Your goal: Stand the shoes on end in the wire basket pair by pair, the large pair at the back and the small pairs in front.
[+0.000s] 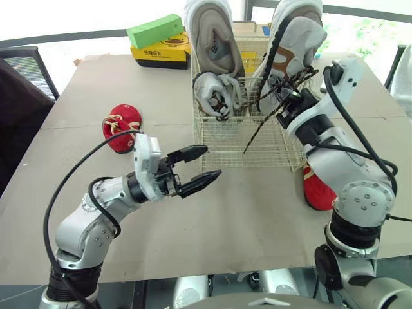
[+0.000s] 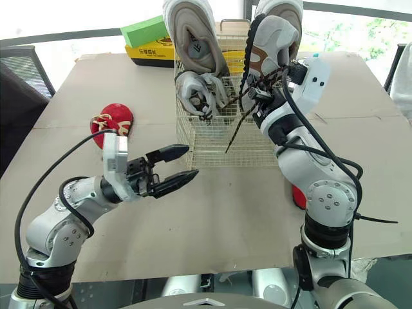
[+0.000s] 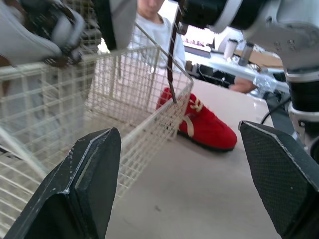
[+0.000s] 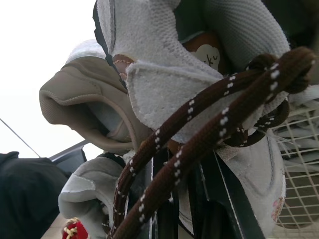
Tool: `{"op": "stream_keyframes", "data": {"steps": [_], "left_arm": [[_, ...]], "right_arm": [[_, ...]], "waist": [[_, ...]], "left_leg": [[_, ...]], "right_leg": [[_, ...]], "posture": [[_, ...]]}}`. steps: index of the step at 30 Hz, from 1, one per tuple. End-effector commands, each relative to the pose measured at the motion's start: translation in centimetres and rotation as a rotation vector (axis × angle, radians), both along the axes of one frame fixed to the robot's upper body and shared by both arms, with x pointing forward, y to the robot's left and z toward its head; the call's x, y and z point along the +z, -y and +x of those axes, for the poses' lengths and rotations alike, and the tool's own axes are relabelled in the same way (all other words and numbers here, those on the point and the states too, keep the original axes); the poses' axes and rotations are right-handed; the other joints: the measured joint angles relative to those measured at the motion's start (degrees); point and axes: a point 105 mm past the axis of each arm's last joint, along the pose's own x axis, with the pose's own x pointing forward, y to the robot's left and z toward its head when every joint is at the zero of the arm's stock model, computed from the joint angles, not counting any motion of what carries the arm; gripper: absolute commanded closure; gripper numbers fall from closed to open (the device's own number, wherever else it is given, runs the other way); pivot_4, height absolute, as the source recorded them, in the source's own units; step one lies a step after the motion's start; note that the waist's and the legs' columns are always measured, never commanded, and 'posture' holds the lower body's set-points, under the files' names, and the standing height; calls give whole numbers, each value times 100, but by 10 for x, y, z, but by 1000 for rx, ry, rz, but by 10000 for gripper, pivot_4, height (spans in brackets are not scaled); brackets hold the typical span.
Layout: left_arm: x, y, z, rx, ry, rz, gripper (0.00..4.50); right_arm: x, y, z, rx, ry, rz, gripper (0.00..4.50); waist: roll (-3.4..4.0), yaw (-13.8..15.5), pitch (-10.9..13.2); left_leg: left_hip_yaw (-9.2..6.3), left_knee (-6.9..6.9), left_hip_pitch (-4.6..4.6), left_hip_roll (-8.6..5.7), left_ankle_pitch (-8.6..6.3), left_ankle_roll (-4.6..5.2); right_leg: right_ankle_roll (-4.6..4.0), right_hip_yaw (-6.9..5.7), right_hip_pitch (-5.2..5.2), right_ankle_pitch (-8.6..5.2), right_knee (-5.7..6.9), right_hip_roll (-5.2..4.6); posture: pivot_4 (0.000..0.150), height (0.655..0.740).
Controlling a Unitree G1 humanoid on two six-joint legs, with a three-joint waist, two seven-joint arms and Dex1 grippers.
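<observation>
Left large shoe, right large shoe. Stand on end at the back of the wire basket — long axes upright, toes up, brown laces of a second small grey shoe before the right one trailing over the basket front. Small grey shoe: inside, before the left one. Left red shoe, right red shoe: flat on the desk, either side of the basket. Left hand: released, empty — hovers before the basket. Right hand: among the laces, grip cannot be told.

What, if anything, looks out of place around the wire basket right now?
A brown lace from the small grey shoe at the right hand hangs loose across the wire basket's front. One red shoe lies on the basket's left, the other red shoe on its right, split apart.
</observation>
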Motion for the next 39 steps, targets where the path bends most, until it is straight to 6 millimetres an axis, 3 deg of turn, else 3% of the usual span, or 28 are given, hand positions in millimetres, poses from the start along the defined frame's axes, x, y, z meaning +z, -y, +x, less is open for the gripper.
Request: {"op": "stream_keyframes", "data": {"steps": [1, 8, 12, 15, 18, 22, 27, 33, 39], "left_arm": [[12, -5, -6, -15, 57, -23, 3874], [15, -5, -5, -9, 72, -17, 3874], [20, -4, -5, -4, 85, -7, 3874], [22, -4, -6, 9, 92, -5, 3874], [24, -2, -7, 16, 91, -1, 3874], [26, 3, -9, 18, 88, -3, 3874], [27, 7, -5, 19, 77, -6, 3874], [25, 7, 1, 11, 71, -7, 3874], [21, 3, -1, 8, 67, -6, 3874]], "right_arm": [[19, 14, -7, -95, 84, -6, 44659], [11, -6, 4, -39, 90, -17, 44659], [-9, -21, 10, 64, 73, -27, 44659], [-19, -19, 10, 73, 69, -30, 35929], [-24, -21, 4, 128, 89, -83, 21531], [-36, -25, -22, 296, 141, -255, 1462], [-40, -6, -46, 413, 181, -466, 1462], [-41, 14, -39, 304, 302, -908, 1462], [-25, 19, -37, 253, 391, -1003, 1462]], "waist": [[0, 3, 0], [0, -9, 0], [-1, -30, -1], [-1, -36, -1], [0, -38, 0], [0, -10, 0], [-1, -14, 1], [1, -28, 3], [0, -24, 4]], "left_leg": [[-1, 0, -1, 0, 0, 0], [-2, 1, -7, -4, 0, 0], [-2, 0, -4, -2, 0, 0], [-1, 1, -1, 0, 0, 0], [-1, 1, -1, 1, 0, 0], [-2, 0, -3, 0, 0, 0], [-4, 0, -9, -2, 0, 1], [0, 0, 4, -12, 0, 1], [0, -1, 1, -12, 0, 0]], "right_leg": [[0, -1, 0, 0, 0, 0], [0, 0, 0, 0, -9, -2], [0, 0, 0, 0, -7, 1], [7, 0, 1, 4, -6, 2], [16, 0, 0, 9, -5, 2], [10, -2, 1, 6, -9, -1], [10, -4, 0, 5, -15, -2], [20, -2, 1, -13, -11, 10], [18, 1, 0, -11, -10, 11]], "posture": [[1500, 7400], [1500, 7400], [1500, 7400], [1500, 7400], [1500, 7400], [1500, 7400], [1500, 7400], [1500, 7400], [1500, 7400]]}}
